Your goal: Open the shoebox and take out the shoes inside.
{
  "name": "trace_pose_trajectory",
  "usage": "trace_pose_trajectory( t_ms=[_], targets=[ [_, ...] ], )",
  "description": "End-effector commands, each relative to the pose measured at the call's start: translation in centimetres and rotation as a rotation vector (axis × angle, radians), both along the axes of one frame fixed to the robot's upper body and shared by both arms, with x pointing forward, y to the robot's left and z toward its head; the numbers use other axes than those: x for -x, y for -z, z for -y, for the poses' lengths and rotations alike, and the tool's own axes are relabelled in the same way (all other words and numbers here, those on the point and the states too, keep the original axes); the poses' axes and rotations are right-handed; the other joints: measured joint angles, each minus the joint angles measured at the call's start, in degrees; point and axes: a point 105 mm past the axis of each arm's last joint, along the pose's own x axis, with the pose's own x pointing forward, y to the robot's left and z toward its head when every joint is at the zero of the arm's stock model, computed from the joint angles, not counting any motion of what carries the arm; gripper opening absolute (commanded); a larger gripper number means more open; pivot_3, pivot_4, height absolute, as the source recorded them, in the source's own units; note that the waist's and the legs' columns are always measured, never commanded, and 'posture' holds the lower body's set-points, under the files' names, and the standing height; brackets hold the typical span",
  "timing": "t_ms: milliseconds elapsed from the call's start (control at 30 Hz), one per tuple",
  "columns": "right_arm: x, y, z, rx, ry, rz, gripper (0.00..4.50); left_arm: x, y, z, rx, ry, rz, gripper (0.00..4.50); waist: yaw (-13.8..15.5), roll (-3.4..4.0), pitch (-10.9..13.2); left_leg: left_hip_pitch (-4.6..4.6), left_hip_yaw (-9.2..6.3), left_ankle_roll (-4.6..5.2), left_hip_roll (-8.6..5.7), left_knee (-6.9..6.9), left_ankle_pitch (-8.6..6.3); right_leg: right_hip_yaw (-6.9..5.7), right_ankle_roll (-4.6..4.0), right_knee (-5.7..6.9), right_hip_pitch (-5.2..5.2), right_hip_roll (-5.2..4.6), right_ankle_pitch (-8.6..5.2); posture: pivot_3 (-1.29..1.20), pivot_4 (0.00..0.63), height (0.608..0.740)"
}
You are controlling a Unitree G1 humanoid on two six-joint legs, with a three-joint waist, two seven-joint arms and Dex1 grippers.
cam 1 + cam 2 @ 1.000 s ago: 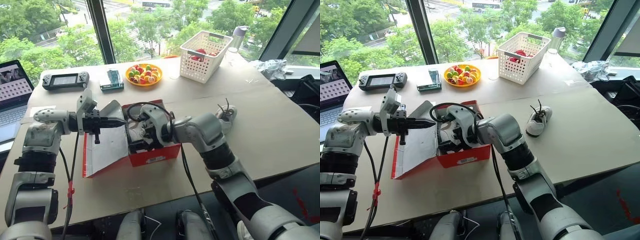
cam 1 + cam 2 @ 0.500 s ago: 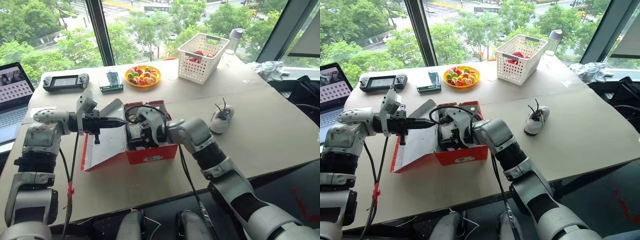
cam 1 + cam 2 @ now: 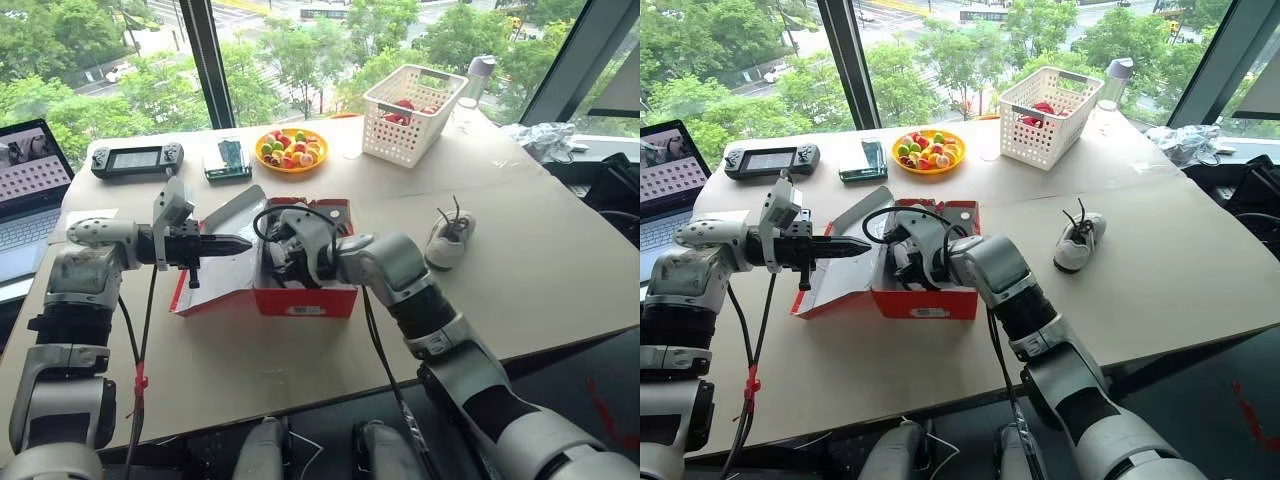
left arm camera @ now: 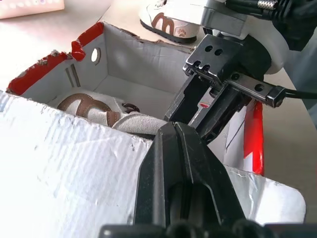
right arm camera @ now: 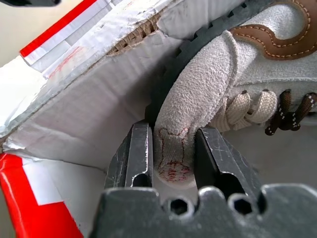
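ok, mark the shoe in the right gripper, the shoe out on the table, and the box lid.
shoe in the box point(image 5: 174, 153), right wrist view: on the toe clamped between the fingers.
shoe on the table point(image 3: 1078, 243), right eye view: on its upper.
shoebox lid point(image 4: 64, 178), left wrist view: on its pale inner face.

My black right claw point(image 5: 172, 163) pinches a pale grey suede shoe point(image 5: 233, 84) with a brown stitched swoosh, cream and brown laces, and a red-stitched bone on its toe. The box point(image 3: 310, 298) is red outside, white and ribbed inside. My left claw point(image 4: 181, 173) is black. The other shoe point(image 3: 449, 238) is white-grey.
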Motion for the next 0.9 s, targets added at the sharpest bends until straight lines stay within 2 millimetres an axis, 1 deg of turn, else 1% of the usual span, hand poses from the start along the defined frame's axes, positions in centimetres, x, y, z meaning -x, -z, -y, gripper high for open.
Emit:
trace_pose_trajectory(
  t_ms=[33,133,233,267,333,400,467,533,600,633,667,700,767,800,833,900],
  targets=[
    [1.0,-3.6,2.1,-0.066,-0.004,0.071,0.79,0.1,-1.5,-0.1,0.000,0.009,0.059,0.00,0.00,0.00,0.00,-0.02,0.00,0.00,-0.01,0.01,0.00,0.00,0.00,0.00,0.00,0.00,0.00,0.00,0.150,0.740],
    [2.0,-4.7,3.0,-0.082,-0.019,0.074,0.79,0.0,-1.5,-0.1,-0.002,0.006,0.059,0.00,-0.06,-0.01,0.00,-0.01,0.00,0.01,-0.01,0.00,0.01,-0.01,0.04,-0.01,0.01,0.02,-0.03,0.00,0.150,0.740],
    [2.7,-5.5,3.1,-0.105,-0.037,0.071,0.79,0.0,-1.5,-0.2,-0.003,0.003,0.058,0.00,-0.40,-0.02,0.00,0.00,-0.01,0.02,0.03,-0.01,0.01,-0.02,0.12,0.03,0.01,0.10,-0.07,0.00,0.150,0.740],
    [2.9,-6.0,3.1,-0.123,-0.042,0.073,0.79,0.0,-1.5,-0.2,-0.003,0.004,0.057,0.00,-0.56,-0.02,0.00,0.02,-0.01,0.02,0.05,-0.01,0.01,-0.01,0.12,0.04,0.00,0.15,-0.07,0.00,0.150,0.740],
    [3.1,-7.8,3.6,-0.177,-0.045,0.091,0.79,0.0,-1.5,-0.2,-0.003,0.005,0.056,0.00,-0.57,-0.03,0.01,0.05,-0.05,0.03,0.09,0.00,0.01,-0.01,0.12,0.10,0.01,0.22,-0.06,0.00,0.150,0.740],
    [3.1,-9.8,4.5,-0.230,-0.027,0.123,0.79,0.0,-1.5,-0.1,-0.002,0.006,0.054,0.00,-0.47,-0.04,0.03,0.05,-0.06,0.03,0.09,0.01,0.01,-0.02,0.11,0.15,0.00,0.23,-0.06,0.00,0.150,0.740],
    [2.9,-11.8,5.7,-0.290,0.007,0.154,0.79,0.0,-1.4,-0.1,-0.003,0.006,0.053,0.00,-0.36,-0.04,0.04,0.05,-0.07,0.02,0.08,0.03,0.01,-0.01,0.09,0.14,0.00,0.22,-0.04,0.00,0.150,0.740],
    [2.5,-13.5,7.5,-0.341,0.064,0.188,0.79,0.0,-1.3,-0.1,-0.002,0.007,0.051,0.00,-0.14,-0.04,0.04,0.05,-0.06,0.01,0.06,0.02,0.00,-0.01,0.08,0.07,0.01,0.18,-0.04,0.00,0.150,0.740],
    [1.9,-14.8,9.9,-0.383,0.146,0.224,0.79,0.0,-1.3,0.0,0.000,0.009,0.049,0.00,0.18,-0.04,0.04,0.05,-0.08,0.01,0.02,0.02,0.00,-0.02,0.07,0.00,0.05,0.11,-0.05,0.00,0.150,0.740],
    [1.3,-15.2,12.1,-0.382,0.234,0.260,0.79,0.0,-1.2,0.1,0.000,0.011,0.048,0.00,0.35,-0.04,0.04,0.05,-0.07,0.01,0.02,0.02,0.00,-0.02,0.07,-0.06,0.05,0.08,-0.05,0.00,0.150,0.740],
    [0.9,-15.4,13.6,-0.377,0.294,0.286,0.79,-0.1,-1.2,0.1,0.000,0.013,0.048,0.00,0.59,-0.04,0.04,0.03,-0.06,0.01,0.01,0.01,0.00,-0.02,0.07,-0.11,0.05,0.02,-0.05,0.00,0.150,0.740],
    [0.5,-15.2,15.2,-0.327,0.363,0.321,0.79,-0.1,-1.1,0.2,0.000,0.014,0.047,0.00,0.75,-0.04,0.04,0.00,-0.04,0.01,-0.03,0.01,0.00,-0.02,0.07,-0.14,0.05,-0.06,-0.05,0.00,0.150,0.740],
    [-0.5,-13.8,19.9,-0.119,0.575,0.389,0.79,-0.1,-1.1,0.3,0.002,0.017,0.045,0.00,1.17,-0.06,0.04,0.00,0.05,0.02,-0.13,-0.02,-0.01,-0.03,0.08,-0.20,0.02,-0.25,-0.04,0.00,0.150,0.740],
    [-0.7,-13.4,21.4,-0.051,0.639,0.409,0.79,-0.1,-1.1,0.3,0.003,0.018,0.044,0.00,1.25,-0.06,0.04,0.01,0.06,0.04,-0.17,-0.03,-0.02,-0.10,0.09,-0.29,0.01,-0.36,-0.04,0.00,0.150,0.740],
    [-0.7,-12.8,23.4,0.048,0.715,0.436,0.79,0.0,-1.0,0.4,0.003,0.020,0.042,0.00,1.28,-0.06,0.05,0.01,0.10,0.09,-0.20,-0.04,-0.06,-0.15,0.10,-0.36,0.00,-0.46,-0.04,0.00,0.150,0.740],
    [-0.3,-11.5,28.1,0.313,0.881,0.483,0.79,0.0,-0.8,0.3,0.002,0.022,0.037,0.00,1.14,-0.06,0.05,-0.11,0.29,0.14,-0.28,-0.15,-0.09,-0.07,0.17,-0.47,0.00,-0.60,0.01,0.00,0.150,0.740]
  ],
)
